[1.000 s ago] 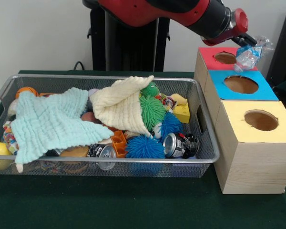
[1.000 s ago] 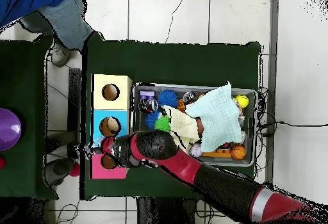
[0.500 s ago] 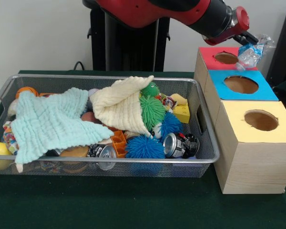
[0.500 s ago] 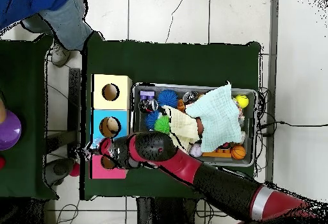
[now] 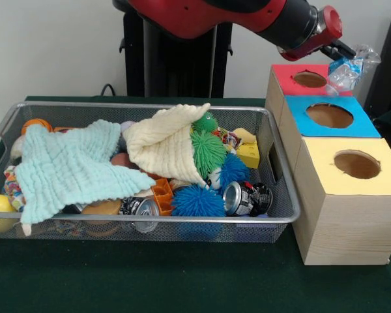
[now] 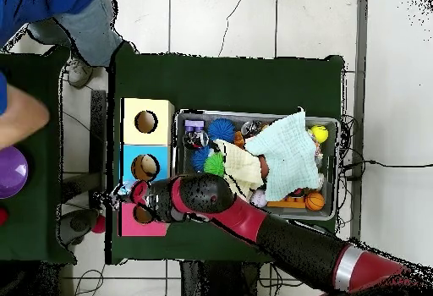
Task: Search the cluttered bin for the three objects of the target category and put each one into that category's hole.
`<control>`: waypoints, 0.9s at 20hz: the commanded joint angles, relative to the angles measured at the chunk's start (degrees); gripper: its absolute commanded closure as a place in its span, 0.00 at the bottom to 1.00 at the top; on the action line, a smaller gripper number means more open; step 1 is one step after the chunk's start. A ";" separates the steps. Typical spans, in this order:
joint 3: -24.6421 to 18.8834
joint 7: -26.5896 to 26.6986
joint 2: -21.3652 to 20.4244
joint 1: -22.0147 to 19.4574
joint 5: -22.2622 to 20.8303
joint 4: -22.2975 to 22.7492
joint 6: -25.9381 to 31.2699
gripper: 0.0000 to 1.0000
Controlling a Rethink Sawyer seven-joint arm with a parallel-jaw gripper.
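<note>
Green tabletop carries wire bin (image 5: 281,195) at 9 o'clock, three-hole box row at 3. Gripper (image 5: 342,52) is clamped on a crumpled plastic bottle (image 5: 349,68), hanging just past the red-topped box's hole (image 5: 309,79) at 3 o'clock of it. Judgement: centre bottle over the hole before release; open space lies outboard, box edge close.
</note>
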State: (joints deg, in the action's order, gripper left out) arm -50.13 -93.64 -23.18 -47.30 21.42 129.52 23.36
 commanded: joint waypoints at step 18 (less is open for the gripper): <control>-5.16 -7.02 2.32 -4.10 -1.16 -7.21 -7.85 1.00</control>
State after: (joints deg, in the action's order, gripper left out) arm -53.88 -93.64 -22.92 -50.76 20.84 129.52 21.13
